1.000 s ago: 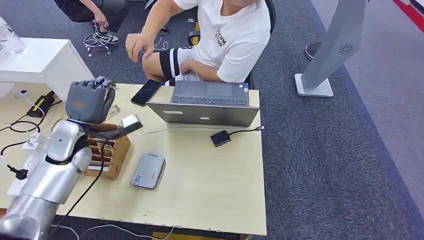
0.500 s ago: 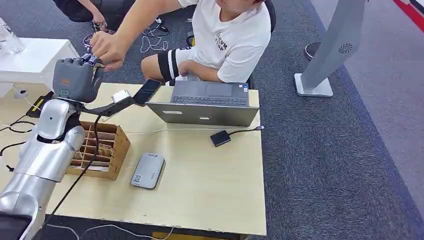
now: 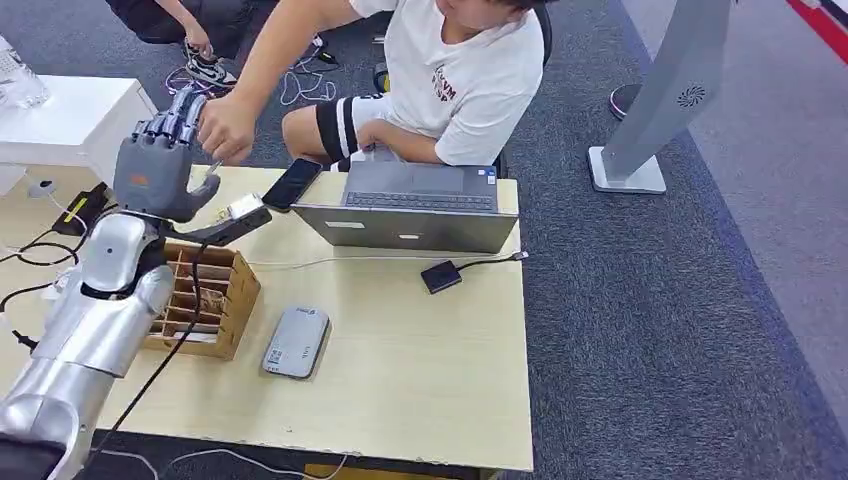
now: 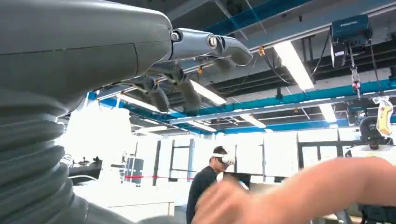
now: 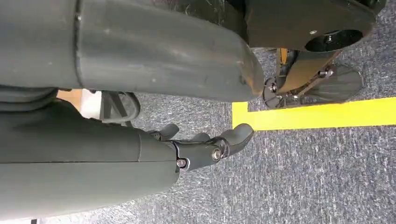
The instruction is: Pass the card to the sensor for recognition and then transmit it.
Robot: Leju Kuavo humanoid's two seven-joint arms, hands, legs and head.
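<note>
— Two hands to place. Where do we see the left hand [image 3: 155, 172]?

— Upper left of the head view, raised above the wooden divider box [image 3: 200, 300]. Its fingers [image 3: 178, 112] stretch upward and apart, and in the left wrist view we find nothing between them and the thumb [image 4: 224, 44], so we read it as empty.

— And the card?

— We cannot pick it out for certain. The person's hand [image 3: 225, 125] touches those fingers, and a thin pale sliver [image 3: 213, 170] shows just below it; we cannot tell whether that is the card.

— The right hand [image 5: 205, 144]?

— It hangs over grey carpet beside a yellow floor line [image 5: 317, 114], fingers loosely bent, holding nothing.

— On the table [image 3: 420, 380]?

— We see a grey flat device [image 3: 297, 341] lower centre, just beside the box, and a laptop [image 3: 415, 205] in front of the person.
</note>
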